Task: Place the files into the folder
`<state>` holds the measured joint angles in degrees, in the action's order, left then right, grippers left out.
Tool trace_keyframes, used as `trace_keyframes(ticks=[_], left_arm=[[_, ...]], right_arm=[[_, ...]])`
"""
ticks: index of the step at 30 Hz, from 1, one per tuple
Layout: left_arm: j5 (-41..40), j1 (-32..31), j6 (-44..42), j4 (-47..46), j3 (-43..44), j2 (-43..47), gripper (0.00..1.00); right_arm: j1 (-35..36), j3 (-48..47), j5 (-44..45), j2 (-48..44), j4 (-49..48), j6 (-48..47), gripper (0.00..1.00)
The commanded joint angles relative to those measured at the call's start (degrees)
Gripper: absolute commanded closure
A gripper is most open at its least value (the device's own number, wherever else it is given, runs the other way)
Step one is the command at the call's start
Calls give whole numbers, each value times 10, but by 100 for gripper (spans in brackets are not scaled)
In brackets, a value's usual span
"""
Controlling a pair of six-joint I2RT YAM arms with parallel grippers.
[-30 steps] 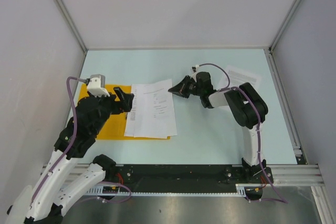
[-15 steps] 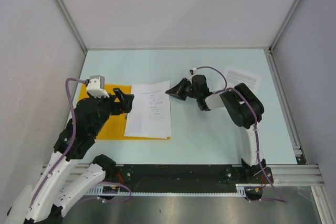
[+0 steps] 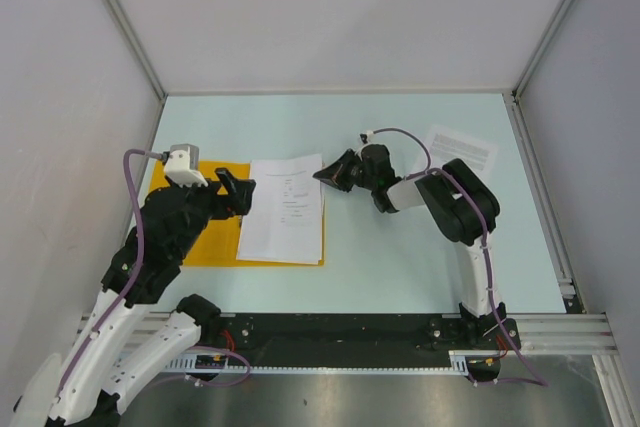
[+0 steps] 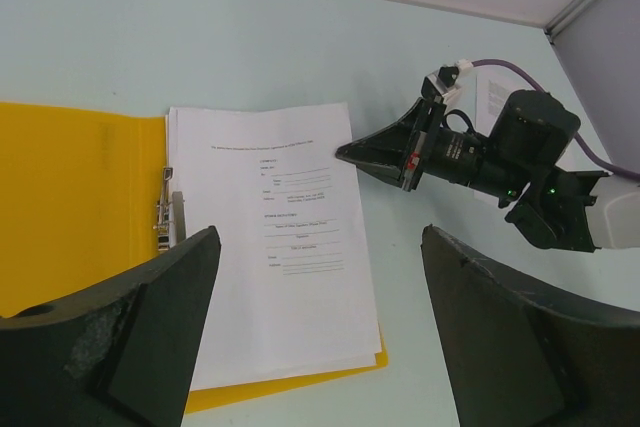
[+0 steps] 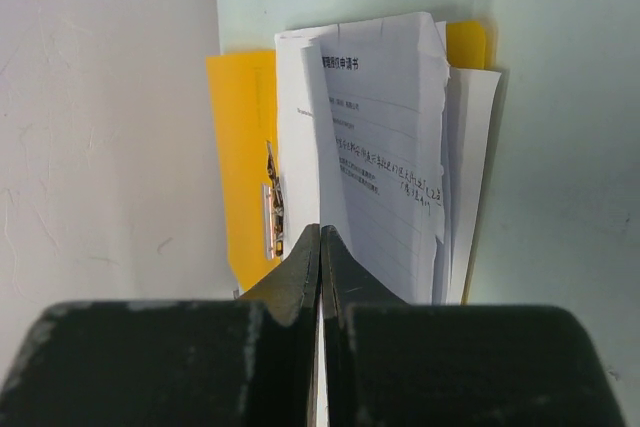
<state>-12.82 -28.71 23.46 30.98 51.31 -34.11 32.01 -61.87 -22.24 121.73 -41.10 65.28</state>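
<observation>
Closed right claw (image 3: pixel 320 175) beside files (image 3: pixel 285 215)

Printed matter, files (image 4: pixel 272 247) on the folder (image 4: pixel 70 207): you get a short heading and several blocks of small black print on the top sheet, all too fine to read. In the right wrist view you see a heading in what look like Chinese characters, not legible. The single sheet (image 3: pixel 462 149) far right on the desk (image 3: pixel 400 257) shows you only faint grey lines.
</observation>
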Motion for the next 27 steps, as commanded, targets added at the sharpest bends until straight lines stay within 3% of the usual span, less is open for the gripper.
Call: trace_keyframes(ticks=[1,12,17,20,25,27], left_arm=[[9,5,-3,-5,6,-5,12],[17,7,-2,16,22,-23,0],[39,7,-6,13,31,-32,0],[60,7,-8,13,50,-48,0],[125,7,3,-47,69,-83,0],[210,5,8,-95,58,-118,0]], right_arm=[[7,-26,22,15,-28,12,100],[14,-42,25,20,-4,-1,100],[10,-56,14,4,34,-29,73],[-2,-80,6,-35,131,-100,55],[-47,-135,57,-143,444,-289,22],[-84,-137,111,-186,554,-372,15]])
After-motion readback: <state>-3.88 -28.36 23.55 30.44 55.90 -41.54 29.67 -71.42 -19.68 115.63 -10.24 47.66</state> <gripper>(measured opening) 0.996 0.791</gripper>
